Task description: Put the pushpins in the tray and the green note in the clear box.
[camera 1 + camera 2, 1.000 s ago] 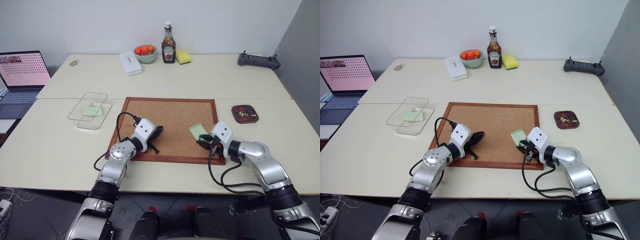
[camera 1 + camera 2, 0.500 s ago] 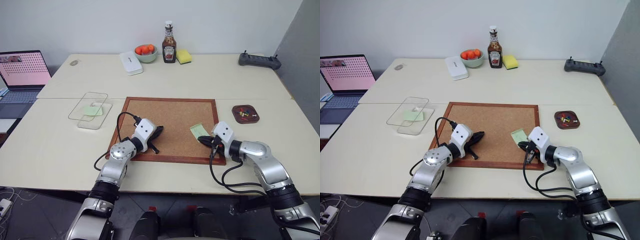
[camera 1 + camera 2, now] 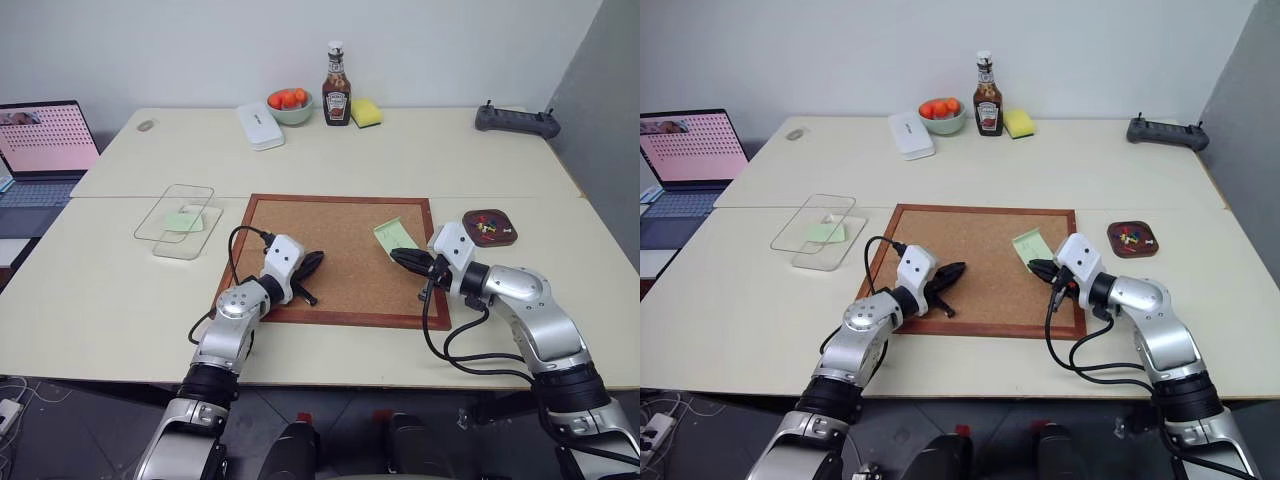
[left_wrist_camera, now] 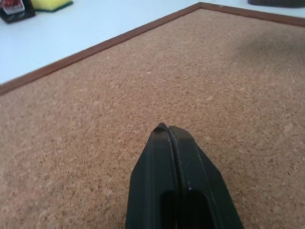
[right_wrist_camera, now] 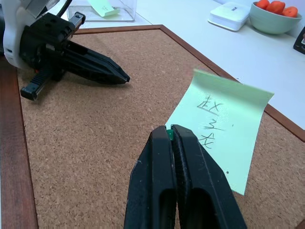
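So the green note (image 5: pixel 220 121) has changed since a second ago: it was lying flat on the cork board (image 3: pixel 330 250) near the right edge, and now it's tilted up off the cork, with the right gripper (image 5: pixel 170 131) higher than it was. That gripper's fingers (image 5: pixel 155 157) are pressed together, and in the right wrist view there's a speck of green pinched at the very tip, most likely a pushpin (image 5: pixel 169 135), though it's too tiny to be sure, and I can't tell if the paper itself is caught too. That same view shows scribbled writing on the note, which the head views don't resolve at all. The left gripper (image 3: pixel 318 261) hasn't shifted, sitting over the left part of the board, fingers (image 4: pixel 157 162) practically closed on nothing, just bare cork beyond them. The tray (image 3: pixel 490 226) sits on the tabletop (image 3: pixel 420 160) just right of the board with several small pins in it, colours hard to separate. Left of the board is the clear box (image 3: pixel 188 232) with another green slip (image 3: pixel 183 221) inside and no lid on it.
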You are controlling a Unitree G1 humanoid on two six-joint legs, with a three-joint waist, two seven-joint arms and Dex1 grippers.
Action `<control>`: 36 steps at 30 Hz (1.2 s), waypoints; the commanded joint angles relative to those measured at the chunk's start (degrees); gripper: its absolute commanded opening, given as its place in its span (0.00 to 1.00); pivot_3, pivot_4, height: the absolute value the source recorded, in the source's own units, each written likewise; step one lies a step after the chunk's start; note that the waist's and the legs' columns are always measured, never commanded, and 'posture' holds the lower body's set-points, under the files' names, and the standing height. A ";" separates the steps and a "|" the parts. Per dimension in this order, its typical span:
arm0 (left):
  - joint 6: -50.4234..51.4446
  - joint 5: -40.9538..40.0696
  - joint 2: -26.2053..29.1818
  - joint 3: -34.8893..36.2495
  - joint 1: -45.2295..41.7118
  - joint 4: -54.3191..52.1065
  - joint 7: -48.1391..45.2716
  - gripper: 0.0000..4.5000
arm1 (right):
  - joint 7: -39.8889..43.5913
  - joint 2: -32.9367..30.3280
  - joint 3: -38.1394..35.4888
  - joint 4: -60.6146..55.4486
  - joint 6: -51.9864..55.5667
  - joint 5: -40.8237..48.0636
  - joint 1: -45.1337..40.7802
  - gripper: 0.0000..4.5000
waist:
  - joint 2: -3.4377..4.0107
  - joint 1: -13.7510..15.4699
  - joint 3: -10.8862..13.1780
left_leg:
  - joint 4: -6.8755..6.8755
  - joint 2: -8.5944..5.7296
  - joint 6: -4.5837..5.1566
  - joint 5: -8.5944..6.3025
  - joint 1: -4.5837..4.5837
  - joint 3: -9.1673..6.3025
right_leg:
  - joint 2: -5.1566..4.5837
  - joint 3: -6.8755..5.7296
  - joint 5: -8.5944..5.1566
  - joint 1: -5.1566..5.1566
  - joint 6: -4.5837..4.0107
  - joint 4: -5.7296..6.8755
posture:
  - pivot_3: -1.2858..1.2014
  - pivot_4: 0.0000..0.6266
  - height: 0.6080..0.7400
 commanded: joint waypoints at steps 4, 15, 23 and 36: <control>13.64 -10.13 -0.52 4.09 2.04 -11.47 -1.11 0.31 | 0.12 0.11 0.02 -0.47 -3.50 -0.72 -2.34 0.00 | -0.34 -0.03 0.21 | -0.01 0.01 -0.01 0.00 -0.11 -0.01 | 0.00 -0.01 0.00 -0.09 0.00 -0.05 | 0.52 0.24 1.00; 35.51 -27.68 -6.51 10.34 -1.18 -17.94 2.62 0.83 | 0.92 0.02 1.20 -1.12 -7.11 -2.35 -4.20 0.00 | -0.59 0.09 0.36 | 0.00 0.02 -0.13 0.05 -0.45 -0.15 | -0.01 -0.14 0.03 -0.13 0.00 -0.50 | 0.52 0.24 1.00; 44.85 -39.33 -14.48 15.11 -8.91 -14.08 6.76 0.84 | 0.94 0.46 1.69 -3.91 -5.09 -1.42 -5.09 0.00 | -0.72 0.28 0.44 | 0.14 -0.01 -0.29 0.12 -0.66 -0.19 | -0.04 -0.20 0.04 -0.18 0.02 -0.57 | 0.52 0.24 1.00; 45.70 -43.33 -19.67 19.64 -15.94 -2.17 10.37 0.77 | 0.49 0.80 1.88 -6.35 -3.26 -1.25 -5.40 0.00 | -0.74 0.22 0.45 | 0.14 -0.02 -0.31 0.14 -0.66 -0.15 | -0.04 -0.17 0.04 -0.20 0.02 -0.56 | 0.52 0.24 1.00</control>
